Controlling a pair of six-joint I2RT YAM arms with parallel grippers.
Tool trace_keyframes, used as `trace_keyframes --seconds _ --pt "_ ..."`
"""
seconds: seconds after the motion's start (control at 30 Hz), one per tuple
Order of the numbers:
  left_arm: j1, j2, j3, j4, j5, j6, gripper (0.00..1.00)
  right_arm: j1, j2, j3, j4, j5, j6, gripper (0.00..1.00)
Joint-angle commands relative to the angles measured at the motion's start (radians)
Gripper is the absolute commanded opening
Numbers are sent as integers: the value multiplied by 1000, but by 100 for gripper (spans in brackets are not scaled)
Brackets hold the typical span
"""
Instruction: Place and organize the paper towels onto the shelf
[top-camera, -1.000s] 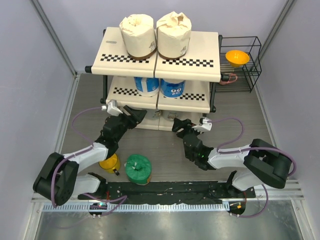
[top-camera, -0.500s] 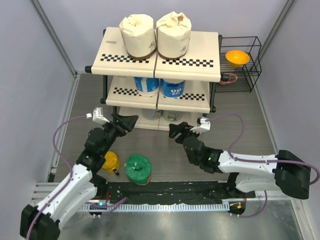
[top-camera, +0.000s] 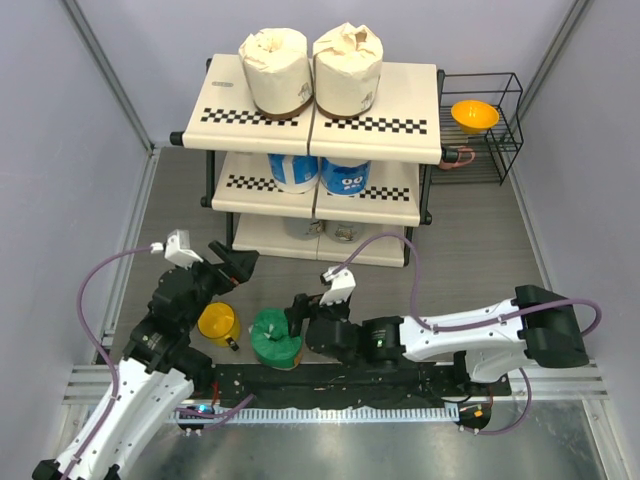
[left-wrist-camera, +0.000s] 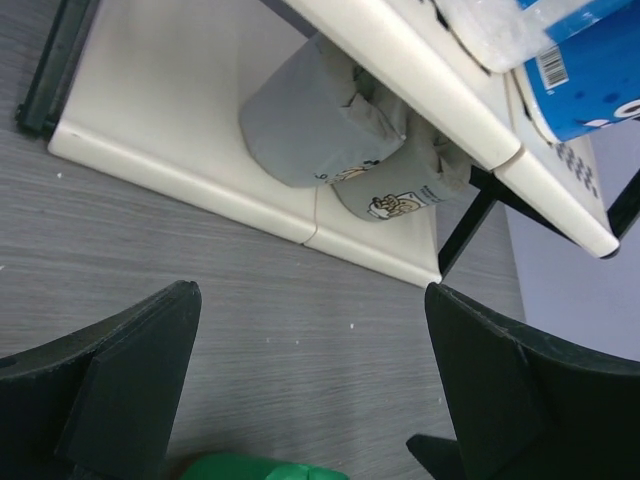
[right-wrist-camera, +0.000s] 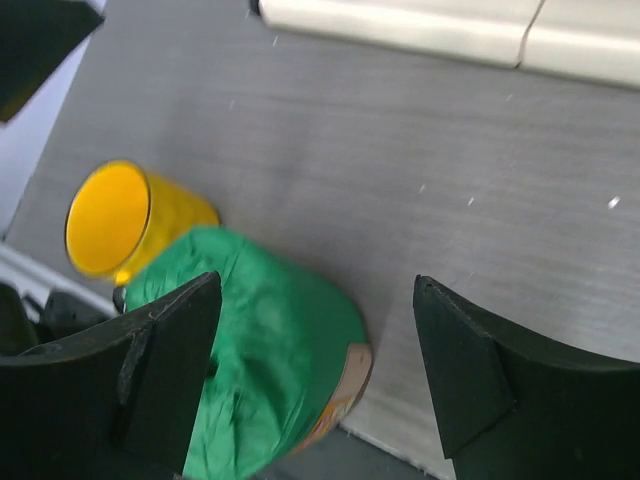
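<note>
From above, the left arm rose from its base at the near left corner, bent at the elbow and leaned toward the shelf (top-camera: 400, 95). The left hand (top-camera: 236, 268) hung over the worktop (top-camera: 480, 250) short of the bottom tier, its jaws spread wide with nothing between them. The right arm lay low, stretched far to the left from its base along the near edge. The right hand (top-camera: 298, 316) sat just beside the green roll (top-camera: 274, 340), on the roll's right, with jaws apart and not gripping it. That roll stood upright on the worktop in front of the shelf, with a yellow mug (top-camera: 217, 322) just beside it on the left. Two cream rolls (top-camera: 273, 70) stood side by side on the top tier and two blue rolls (top-camera: 295, 172) on the middle tier. A wire rack (top-camera: 490, 150) holding an orange bowl (top-camera: 474, 115) stood to the right of the shelf. The left wrist view looked out between two widely parted fingers (left-wrist-camera: 120, 390) at two grey rolls (left-wrist-camera: 300, 135), which sat side by side and touching on the bottom tier under the middle board. A sliver of green showed at the lower edge. In the right wrist view the fingers (right-wrist-camera: 500, 390) were wide apart and aimed mostly level, only slightly downward. The green roll lay below them, partly behind the left-side finger, with the mug beyond it and the bottom board's front edge along the top.
</note>
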Motion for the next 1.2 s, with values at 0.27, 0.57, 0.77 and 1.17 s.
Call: trace_keyframes --seconds 0.27,0.57,0.77,1.17 --pt "-4 39 29 -40 0 13 100 61 101 115 -42 -123 -4 84" --pt "-4 18 23 -39 -7 19 100 61 150 96 -63 -125 82 77" --pt "-4 13 4 -33 -3 11 100 48 190 104 -70 -172 108 69" --pt "-5 -24 59 -106 -98 45 100 49 -58 73 -119 -8 75 38"
